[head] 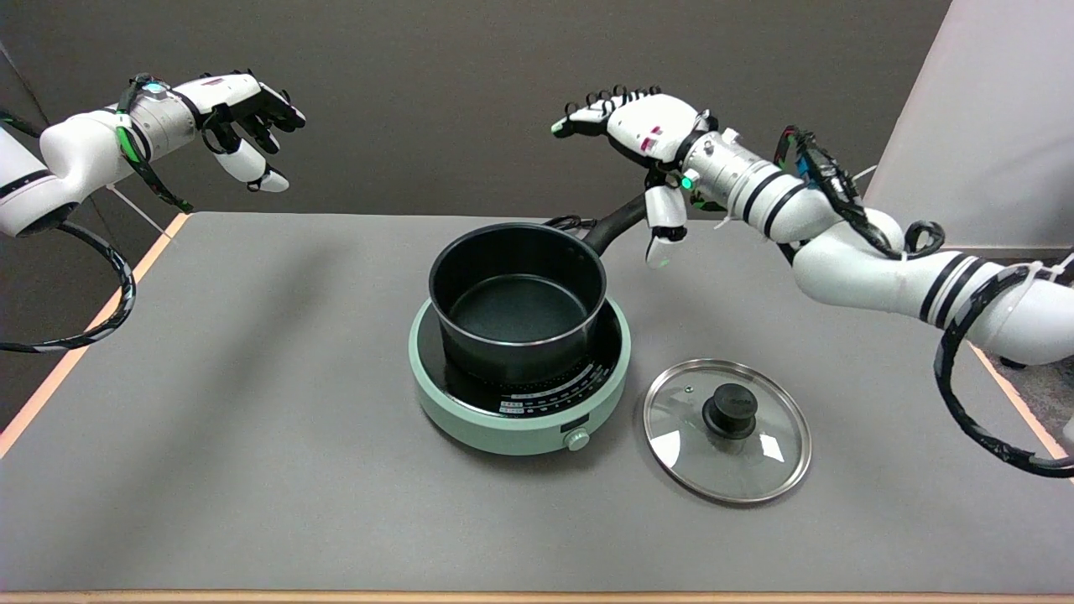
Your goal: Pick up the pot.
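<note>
A black pot [516, 302] stands empty on a round pale-green hotplate [470, 411] in the middle of the table. Its black handle [615, 225] points to the back right. My right hand [646, 138] hovers in the air above and just beyond the handle's end, palm down, fingers spread toward the left and the thumb hanging down beside the handle. It holds nothing, and I cannot tell whether the thumb touches the handle.
A glass lid [727, 429] with a black knob lies flat on the grey table [252, 377] to the right of the hotplate. The idle left hand [243, 113] hangs in the air at the upper left. A black cable lies behind the pot.
</note>
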{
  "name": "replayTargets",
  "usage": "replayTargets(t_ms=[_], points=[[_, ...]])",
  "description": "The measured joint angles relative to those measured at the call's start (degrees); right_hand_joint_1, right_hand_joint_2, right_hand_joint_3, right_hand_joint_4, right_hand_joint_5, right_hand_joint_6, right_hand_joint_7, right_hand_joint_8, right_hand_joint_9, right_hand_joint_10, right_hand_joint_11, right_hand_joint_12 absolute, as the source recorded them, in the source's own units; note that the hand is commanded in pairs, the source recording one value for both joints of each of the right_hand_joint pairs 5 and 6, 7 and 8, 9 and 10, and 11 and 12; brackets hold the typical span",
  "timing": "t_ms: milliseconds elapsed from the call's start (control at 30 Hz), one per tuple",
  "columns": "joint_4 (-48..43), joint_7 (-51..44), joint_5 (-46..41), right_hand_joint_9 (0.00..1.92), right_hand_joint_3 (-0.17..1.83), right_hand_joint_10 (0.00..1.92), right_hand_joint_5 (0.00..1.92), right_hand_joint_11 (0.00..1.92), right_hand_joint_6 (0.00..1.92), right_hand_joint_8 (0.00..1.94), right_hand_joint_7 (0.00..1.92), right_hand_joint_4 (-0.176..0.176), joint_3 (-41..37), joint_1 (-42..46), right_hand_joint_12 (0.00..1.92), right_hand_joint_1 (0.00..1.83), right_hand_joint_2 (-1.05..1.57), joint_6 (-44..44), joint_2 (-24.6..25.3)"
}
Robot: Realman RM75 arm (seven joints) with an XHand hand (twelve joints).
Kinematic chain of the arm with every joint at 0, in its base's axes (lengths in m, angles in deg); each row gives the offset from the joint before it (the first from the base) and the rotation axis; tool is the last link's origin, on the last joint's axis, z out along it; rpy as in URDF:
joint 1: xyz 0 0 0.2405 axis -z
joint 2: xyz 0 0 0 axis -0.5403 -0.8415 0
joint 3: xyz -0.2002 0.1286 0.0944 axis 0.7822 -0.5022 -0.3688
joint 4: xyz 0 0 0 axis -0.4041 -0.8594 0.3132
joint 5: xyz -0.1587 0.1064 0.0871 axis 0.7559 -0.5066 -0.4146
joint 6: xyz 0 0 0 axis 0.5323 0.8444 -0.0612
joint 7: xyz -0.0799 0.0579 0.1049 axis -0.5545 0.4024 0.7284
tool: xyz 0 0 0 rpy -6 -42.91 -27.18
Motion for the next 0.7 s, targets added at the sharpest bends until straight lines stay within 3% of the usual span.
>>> replayTargets(t_ms=[300, 700], points=[[2.4, -0.1, 3.6, 0.39, 0.82, 0.39, 0.39, 0.39, 0.39, 0.39, 0.39, 0.172, 0.1, 1.1, 0.39, 1.33, -0.75, 1.6, 2.2], [5.0, -0.1, 5.8, 0.42, 0.79, 0.42, 0.42, 0.42, 0.42, 0.42, 0.42, 0.176, 0.2, 1.8, 0.42, 1.28, -0.72, 2.3, 4.5]])
